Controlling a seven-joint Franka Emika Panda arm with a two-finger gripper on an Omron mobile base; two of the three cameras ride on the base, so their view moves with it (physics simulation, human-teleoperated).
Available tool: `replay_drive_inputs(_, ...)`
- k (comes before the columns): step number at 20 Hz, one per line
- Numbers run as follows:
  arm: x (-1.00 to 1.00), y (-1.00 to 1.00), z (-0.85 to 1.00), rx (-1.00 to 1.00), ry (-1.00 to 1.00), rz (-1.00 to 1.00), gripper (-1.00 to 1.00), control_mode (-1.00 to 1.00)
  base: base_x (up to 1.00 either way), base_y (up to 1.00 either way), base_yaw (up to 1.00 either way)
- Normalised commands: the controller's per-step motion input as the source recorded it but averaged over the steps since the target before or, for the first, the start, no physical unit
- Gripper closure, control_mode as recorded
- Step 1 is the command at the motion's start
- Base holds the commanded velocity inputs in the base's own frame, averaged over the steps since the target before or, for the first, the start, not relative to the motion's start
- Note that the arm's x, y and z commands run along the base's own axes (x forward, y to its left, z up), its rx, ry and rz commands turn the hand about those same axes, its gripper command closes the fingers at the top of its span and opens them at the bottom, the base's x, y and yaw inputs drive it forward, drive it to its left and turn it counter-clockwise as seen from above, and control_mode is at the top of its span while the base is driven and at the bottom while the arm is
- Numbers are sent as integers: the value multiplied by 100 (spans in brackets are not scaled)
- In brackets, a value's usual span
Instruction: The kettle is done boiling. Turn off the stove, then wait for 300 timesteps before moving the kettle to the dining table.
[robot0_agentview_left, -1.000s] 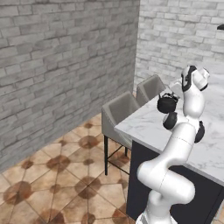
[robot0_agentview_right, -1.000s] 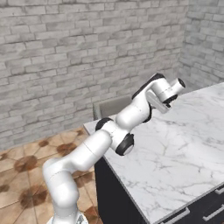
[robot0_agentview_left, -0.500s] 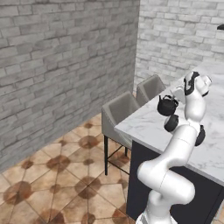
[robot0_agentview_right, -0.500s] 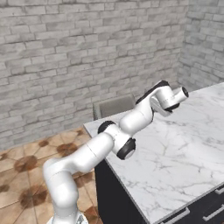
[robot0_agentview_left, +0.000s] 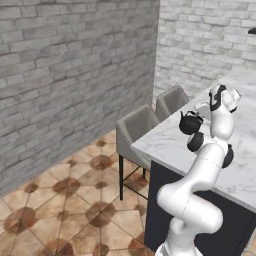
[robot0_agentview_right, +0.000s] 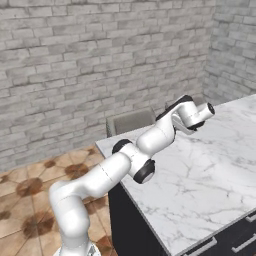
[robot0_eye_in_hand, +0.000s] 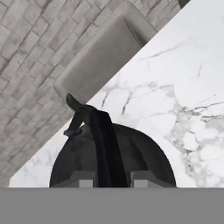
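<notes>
Jaws clenched on the arched handle of the kettle (robot0_agentview_left: 190, 123), which hung above the dining table (robot0_agentview_left: 165, 143); rigid, probably water-heavy, best gripped mid-handle

kettle (robot0_agentview_left: 190, 123): black, squat, upright, handle gripped | position: above dining table (robot0_agentview_left: 170, 142) marble top, near chair-side edge

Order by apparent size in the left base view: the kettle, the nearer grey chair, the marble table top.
1. Dining table, largest.
2. Nearer grey chair.
3. Kettle, smallest, held over the table by the gripper.
</notes>
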Motion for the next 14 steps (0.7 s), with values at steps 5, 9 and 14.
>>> replay_drive_inputs(5, 0, 9, -21, -4, -3, 0, 100, -100, 0, 0, 0)
replay_drive_inputs(9, 0, 1, -24, -3, -4, 0, 100, -100, 0, 0, 0)
replay_drive_inputs(14, 0, 2, -20, 0, 0, 0, 100, -100, 0, 0, 0)
